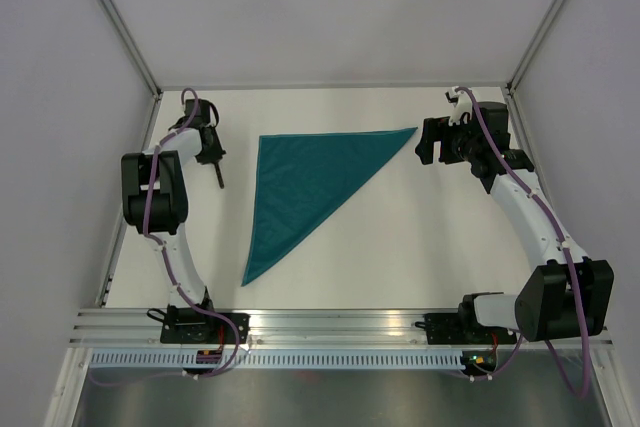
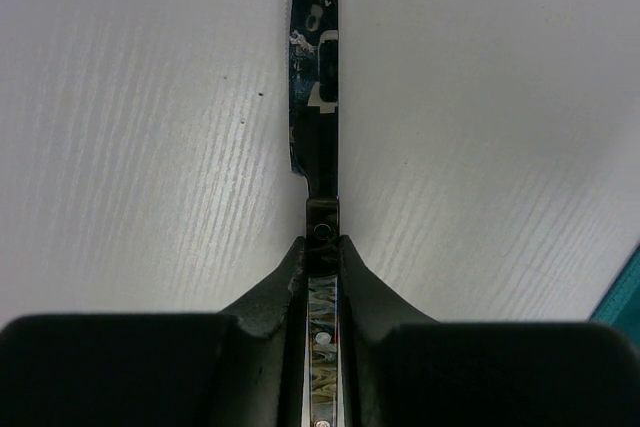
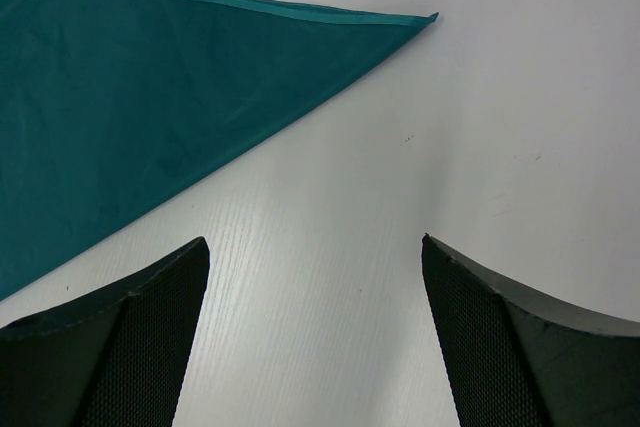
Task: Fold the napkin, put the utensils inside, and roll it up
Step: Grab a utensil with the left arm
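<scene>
The top camera looked steeply down from above and behind the arm bases, covering the whole bench (image 1: pixel 400 237). The left wrist camera sat close to the bench, facing along the left tool (image 2: pixel 320 242) and the knife (image 2: pixel 315 77). The right wrist camera faced out past the right tool (image 3: pixel 315 239) and shared the pointed corner of the napkin (image 3: pixel 150 97) with the top view.
</scene>
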{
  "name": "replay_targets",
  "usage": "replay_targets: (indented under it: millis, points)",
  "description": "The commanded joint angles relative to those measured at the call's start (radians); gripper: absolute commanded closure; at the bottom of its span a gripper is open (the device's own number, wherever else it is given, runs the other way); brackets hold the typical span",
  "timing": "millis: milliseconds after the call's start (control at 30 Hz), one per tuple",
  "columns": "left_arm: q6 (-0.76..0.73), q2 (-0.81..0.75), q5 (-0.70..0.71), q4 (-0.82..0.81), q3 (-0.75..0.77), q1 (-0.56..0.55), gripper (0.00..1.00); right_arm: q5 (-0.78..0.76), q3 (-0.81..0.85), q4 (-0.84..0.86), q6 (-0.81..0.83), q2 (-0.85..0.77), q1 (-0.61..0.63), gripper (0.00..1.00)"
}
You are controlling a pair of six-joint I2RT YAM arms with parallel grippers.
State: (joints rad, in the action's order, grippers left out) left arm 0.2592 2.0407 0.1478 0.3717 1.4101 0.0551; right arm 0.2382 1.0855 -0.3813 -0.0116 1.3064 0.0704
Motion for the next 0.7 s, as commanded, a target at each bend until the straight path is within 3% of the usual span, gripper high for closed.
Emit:
replay_targets:
  millis: [0,367,667]
  points:
    - [-0.054,-0.092,-0.092,0.007,0.010,-0.001,0.98,-0.008,0.013,0.004,-0.008,-0.019,0.005,0.08]
    - [-0.136,-0.296,-0.306,-0.016,-0.028,-0.027,0.98,-0.007,0.014,0.005,-0.010,-0.012,0.006,0.08]
    - [-0.328,-0.404,-0.347,-0.021,-0.123,-0.336,0.98,-0.033,0.014,0.009,-0.001,-0.015,0.003,0.09]
